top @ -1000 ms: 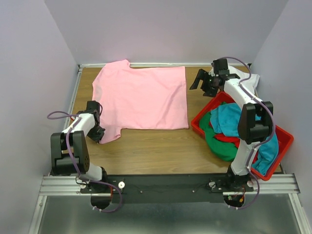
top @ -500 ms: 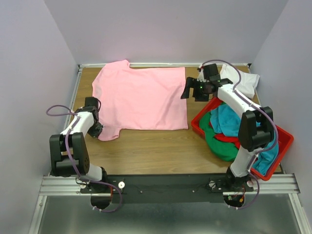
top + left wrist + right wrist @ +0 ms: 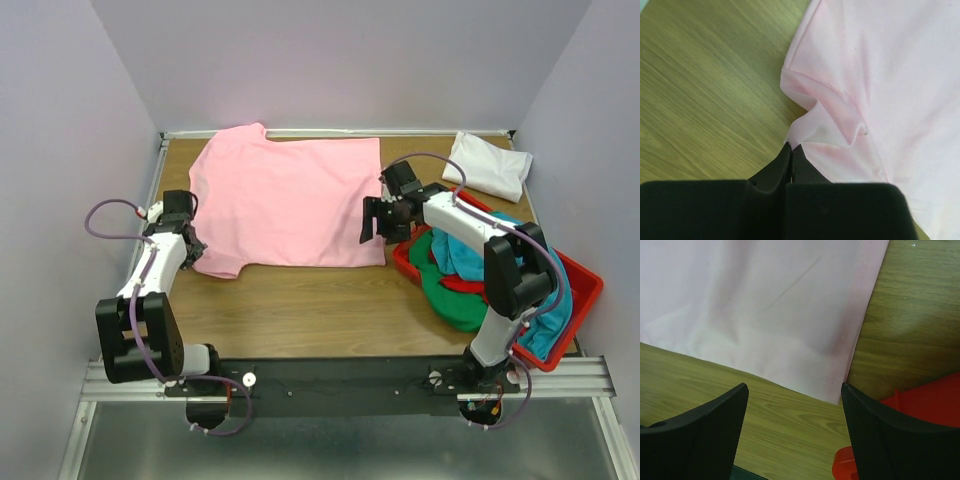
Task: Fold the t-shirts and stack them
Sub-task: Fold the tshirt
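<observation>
Pink t-shirt [image 3: 290, 200], soft cloth spread flat, sleeve puckered, grained wooden table [image 3: 300, 310]

Light-brown wood-grain table [image 3: 300, 300], matte, grain running approx. L to R. Boxed in on 3 sides by plain pale lilac-grey walls: back wall [image 3: 340, 60], L wall [image 3: 60, 200], R wall [image 3: 605, 120]. Thin white trim strip [image 3: 300, 132] along far table edge, pale edging down L side too. Silver slotted alu rail [image 3: 110, 380] across near edge. Below that, dull grey sheet [image 3: 340, 450], faintly reflective. Lit soft and even from above; faint shadows only.
</observation>
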Controlling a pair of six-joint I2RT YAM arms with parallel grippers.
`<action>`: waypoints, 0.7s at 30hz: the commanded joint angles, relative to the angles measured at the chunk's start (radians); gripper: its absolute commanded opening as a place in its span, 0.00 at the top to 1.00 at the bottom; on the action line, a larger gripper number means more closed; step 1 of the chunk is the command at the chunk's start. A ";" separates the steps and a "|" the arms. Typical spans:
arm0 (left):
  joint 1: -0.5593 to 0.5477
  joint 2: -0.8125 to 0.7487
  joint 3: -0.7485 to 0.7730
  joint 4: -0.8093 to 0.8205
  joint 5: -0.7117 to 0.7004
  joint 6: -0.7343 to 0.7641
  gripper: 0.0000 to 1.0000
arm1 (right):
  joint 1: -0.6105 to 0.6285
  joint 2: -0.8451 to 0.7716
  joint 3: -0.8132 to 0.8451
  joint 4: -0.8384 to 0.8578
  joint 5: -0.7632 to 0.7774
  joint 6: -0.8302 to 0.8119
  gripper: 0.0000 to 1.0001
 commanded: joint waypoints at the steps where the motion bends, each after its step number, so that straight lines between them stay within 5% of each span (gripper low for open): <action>1: 0.044 -0.041 -0.014 0.049 -0.010 0.057 1.00 | 0.034 -0.017 -0.026 -0.074 0.112 0.039 0.19; 21: 0.136 -0.076 -0.045 0.115 0.094 0.126 1.00 | 0.142 0.049 0.029 -0.140 0.101 -0.019 0.36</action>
